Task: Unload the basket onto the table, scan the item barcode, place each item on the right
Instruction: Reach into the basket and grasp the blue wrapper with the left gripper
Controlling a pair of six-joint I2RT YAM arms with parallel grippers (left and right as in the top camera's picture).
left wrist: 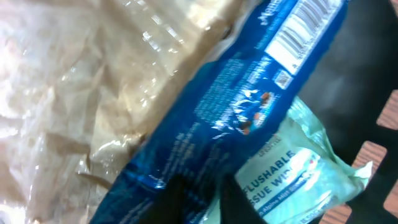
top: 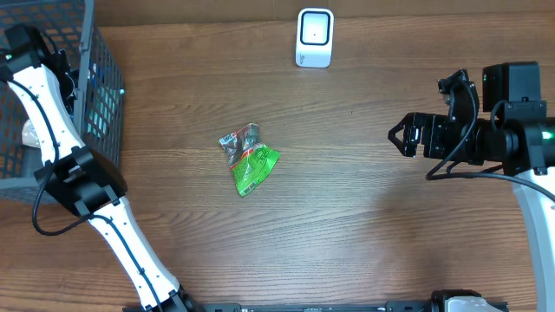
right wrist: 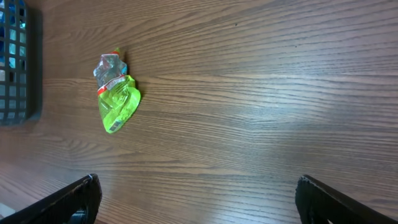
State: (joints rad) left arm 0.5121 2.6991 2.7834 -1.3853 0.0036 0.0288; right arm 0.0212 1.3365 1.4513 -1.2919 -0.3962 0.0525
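The left gripper (left wrist: 200,190) is pinched nearly shut deep in the basket (top: 102,87), its dark fingers low against the blue packet (left wrist: 217,118); whether any film sits between them cannot be told. That packet is judged the item to scan, and taking it by its lower end would leave the barcode (left wrist: 305,28), up at 1 o'clock in the wrist view, uncovered for the reader. A wipes pack (left wrist: 292,168) lies beside it at 4 o'clock and a clear bag (left wrist: 81,81) at 10 o'clock, all loose in the basket at the table's (top: 364,225) 9 o'clock edge. A green pouch (top: 250,160) lies near the centre. The scanner (top: 314,37) stands at 12 o'clock, facing in. At 3 o'clock the right gripper (right wrist: 199,202) hangs wide and empty, likely parked out of the way.
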